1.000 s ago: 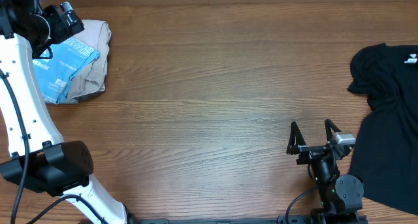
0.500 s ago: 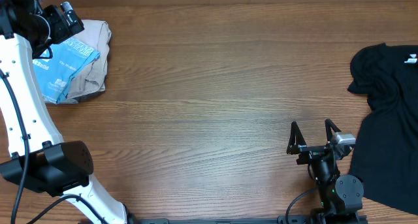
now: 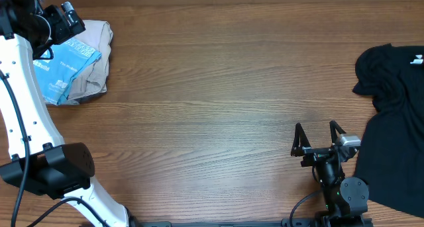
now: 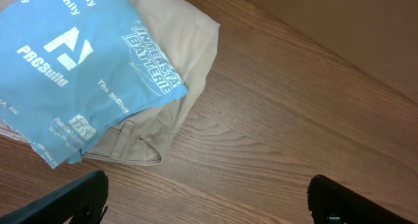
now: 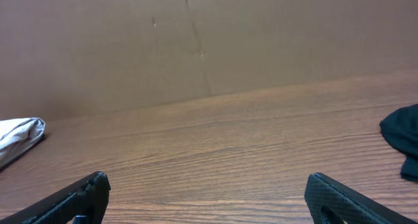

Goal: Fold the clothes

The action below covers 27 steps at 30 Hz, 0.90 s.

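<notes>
Left gripper (image 4: 209, 194) hangs spread wide and empty above the tabletop's (image 3: 212, 88) far left corner; right gripper (image 3: 316, 133) stands spread and empty by the near edge; the light blue T-shirt (image 3: 63, 71) lies folded on a beige garment (image 3: 98, 51) in that far left corner; a black garment (image 3: 394, 121) lies at the right edge.

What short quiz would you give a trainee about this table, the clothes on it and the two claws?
1. True or false: the light blue T-shirt lies on top of a beige garment.
2. Where on the table is the black garment? A) left edge B) right edge C) middle
3. Fill in: the left gripper and the right gripper both stand ___ and hold nothing.
Key: 1 true; 2 B; 3 open.
</notes>
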Tool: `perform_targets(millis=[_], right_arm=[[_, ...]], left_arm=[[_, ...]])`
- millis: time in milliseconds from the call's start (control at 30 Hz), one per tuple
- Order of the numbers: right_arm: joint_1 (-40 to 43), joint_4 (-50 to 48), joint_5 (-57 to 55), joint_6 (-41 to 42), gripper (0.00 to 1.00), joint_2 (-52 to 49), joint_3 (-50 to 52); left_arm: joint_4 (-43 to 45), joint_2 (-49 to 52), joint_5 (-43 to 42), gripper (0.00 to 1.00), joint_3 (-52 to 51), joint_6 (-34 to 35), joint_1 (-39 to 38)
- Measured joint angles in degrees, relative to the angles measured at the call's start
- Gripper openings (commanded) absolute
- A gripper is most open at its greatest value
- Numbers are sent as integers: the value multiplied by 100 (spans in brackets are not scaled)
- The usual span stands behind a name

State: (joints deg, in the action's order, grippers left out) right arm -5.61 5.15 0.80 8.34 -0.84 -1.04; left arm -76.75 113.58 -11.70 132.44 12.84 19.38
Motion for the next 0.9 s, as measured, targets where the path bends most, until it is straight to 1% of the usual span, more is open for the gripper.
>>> perform_targets(millis=[200, 300, 400, 500, 600, 667, 733, 800, 900], right_arm=[[0, -2, 0, 0, 100, 0, 0], [2, 0, 0, 0, 100, 0, 0], [2, 0, -2, 0, 100, 0, 0], [2, 2, 0, 0, 100, 0, 0], [4, 0, -2, -2, 100, 0, 0], [11, 0, -2, 0, 100, 0, 0], [22, 0, -4, 0, 100, 0, 0], [31, 0, -13, -2, 100, 0, 0], [33, 0, -17, -2, 100, 0, 0]], left_arm=[[0, -76, 0, 100, -13, 0, 0], [-4, -470, 7, 100, -90, 0, -2], [4, -1226, 22, 100, -96, 0, -26], [13, -2293, 46, 100, -92, 0, -197], [24, -3283, 26, 100, -28, -2, -748], [24, -3797, -9, 100, 15, -24, -1180], [22, -4177, -20, 100, 13, -59, -1429], [33, -4511, -22, 100, -149, -83, -1596], [20, -5010, -22, 100, -828, -87, -1679]])
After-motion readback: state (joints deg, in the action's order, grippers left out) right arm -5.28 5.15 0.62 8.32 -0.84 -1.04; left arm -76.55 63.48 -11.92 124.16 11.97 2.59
